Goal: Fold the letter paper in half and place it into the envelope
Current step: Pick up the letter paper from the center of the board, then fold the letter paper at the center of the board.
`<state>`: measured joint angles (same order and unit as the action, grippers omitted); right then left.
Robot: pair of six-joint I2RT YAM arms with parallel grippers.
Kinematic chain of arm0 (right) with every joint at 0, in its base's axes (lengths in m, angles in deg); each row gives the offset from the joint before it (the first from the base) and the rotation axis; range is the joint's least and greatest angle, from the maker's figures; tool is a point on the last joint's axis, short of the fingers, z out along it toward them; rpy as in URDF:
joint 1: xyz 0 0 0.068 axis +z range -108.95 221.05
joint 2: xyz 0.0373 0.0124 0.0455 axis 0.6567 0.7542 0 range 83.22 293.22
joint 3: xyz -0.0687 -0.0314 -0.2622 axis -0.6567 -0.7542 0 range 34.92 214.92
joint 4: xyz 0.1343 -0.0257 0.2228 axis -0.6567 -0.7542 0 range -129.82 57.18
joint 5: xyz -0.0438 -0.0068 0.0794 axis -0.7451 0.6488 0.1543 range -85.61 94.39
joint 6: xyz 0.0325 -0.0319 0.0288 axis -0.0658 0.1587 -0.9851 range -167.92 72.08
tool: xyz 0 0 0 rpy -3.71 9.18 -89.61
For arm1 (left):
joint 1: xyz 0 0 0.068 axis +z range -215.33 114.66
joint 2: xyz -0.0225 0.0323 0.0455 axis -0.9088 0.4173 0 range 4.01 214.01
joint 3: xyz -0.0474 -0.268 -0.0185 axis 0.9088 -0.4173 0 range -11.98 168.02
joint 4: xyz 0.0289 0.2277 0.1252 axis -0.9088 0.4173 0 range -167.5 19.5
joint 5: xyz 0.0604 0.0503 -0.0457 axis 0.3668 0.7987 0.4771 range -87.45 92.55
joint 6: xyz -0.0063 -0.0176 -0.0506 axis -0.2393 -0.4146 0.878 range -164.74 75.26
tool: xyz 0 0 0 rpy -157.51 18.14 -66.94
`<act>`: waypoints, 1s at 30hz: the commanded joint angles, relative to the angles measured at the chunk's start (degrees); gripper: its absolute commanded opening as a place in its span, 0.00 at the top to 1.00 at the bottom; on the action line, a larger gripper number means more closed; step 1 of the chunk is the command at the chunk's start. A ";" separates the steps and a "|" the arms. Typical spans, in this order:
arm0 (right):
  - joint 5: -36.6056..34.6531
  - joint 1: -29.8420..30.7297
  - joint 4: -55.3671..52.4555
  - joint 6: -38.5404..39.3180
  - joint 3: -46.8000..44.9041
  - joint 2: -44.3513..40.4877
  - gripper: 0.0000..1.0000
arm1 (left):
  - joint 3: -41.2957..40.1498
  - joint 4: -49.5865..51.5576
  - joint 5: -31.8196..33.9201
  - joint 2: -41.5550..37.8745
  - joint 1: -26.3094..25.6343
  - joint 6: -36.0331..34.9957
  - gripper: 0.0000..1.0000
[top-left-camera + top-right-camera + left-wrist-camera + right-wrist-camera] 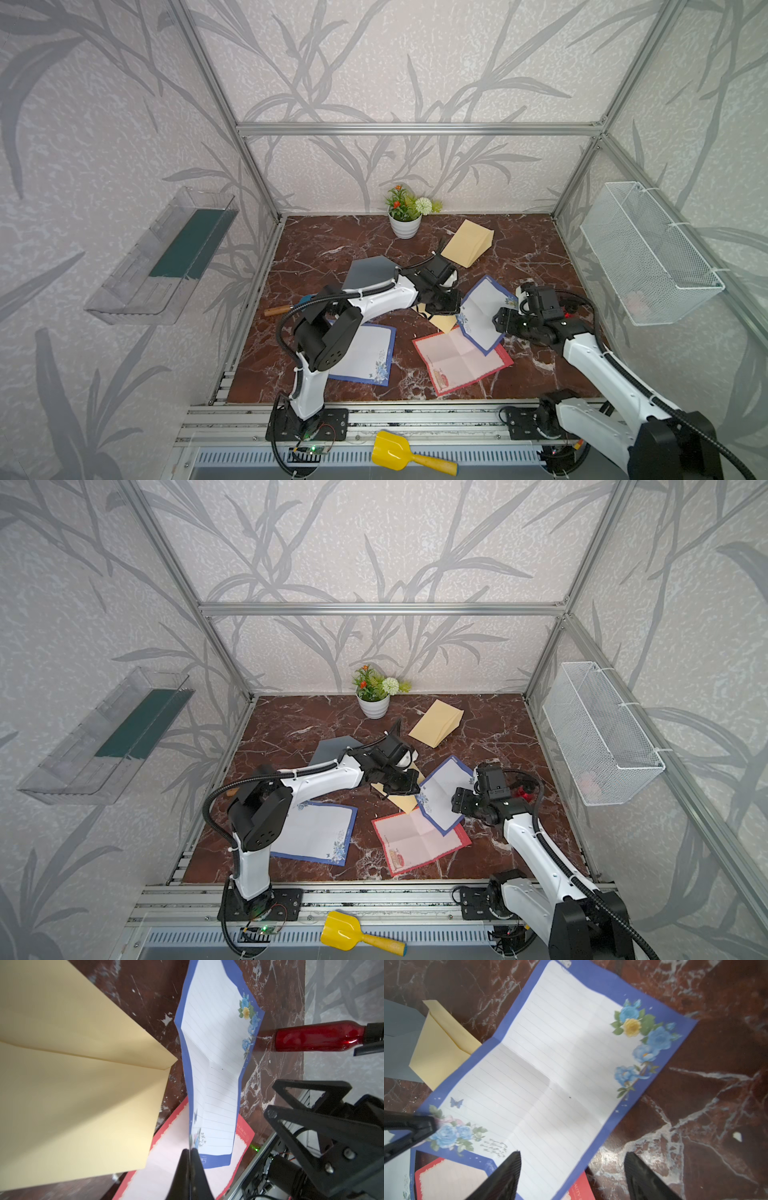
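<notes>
The blue-bordered letter paper [484, 316] lies open right of the table's [332, 245] middle, creased across its width. Its near end overlaps a red-bordered sheet [461, 359], and a yellow envelope [442, 322] sits just beside it. The rose-printed corner is raised off the marble, pinched flat between the closed jaws of the left gripper [189, 1150]. The right gripper [573, 1154] hovers at the near long edge with its jaws well apart, one finger over the paper and the other over bare marble. Whether it touches the sheet cannot be told. To fold cleanly, the left gripper should probably carry its corner in a low arc toward the far short edge, letting the sheet bend along the existing crease. Meanwhile the right gripper would pin the resting half so it does not slide. A single-corner hold invites twisting, so the edges should be matched before pressing.
</notes>
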<state>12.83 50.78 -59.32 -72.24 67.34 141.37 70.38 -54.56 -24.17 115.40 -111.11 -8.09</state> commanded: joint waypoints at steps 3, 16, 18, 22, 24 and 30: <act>4.20 -0.08 -1.18 3.42 4.49 0.76 0.22 | 2.01 14.26 -2.92 -5.85 4.71 -12.91 1.00; 0.99 13.40 1.49 4.18 12.38 10.03 0.24 | 5.96 28.76 -1.65 -3.78 10.16 -24.90 1.00; 1.66 14.39 3.64 3.12 12.75 12.86 0.25 | 5.69 28.67 -1.99 -3.39 11.56 -25.13 1.00; 2.91 15.44 7.36 2.69 13.34 19.10 0.27 | 6.80 29.62 -1.29 -1.06 12.99 -25.98 1.00; 3.55 15.57 8.74 2.74 13.65 21.90 0.28 | 8.07 30.38 -0.85 0.48 12.93 -26.44 1.00; 4.30 15.58 12.63 1.88 13.08 28.33 0.34 | 9.83 30.27 -0.26 1.99 13.93 -25.71 0.82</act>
<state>16.07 66.06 -49.97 -69.46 79.28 168.10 78.43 -26.11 -25.18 117.39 -97.69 -32.83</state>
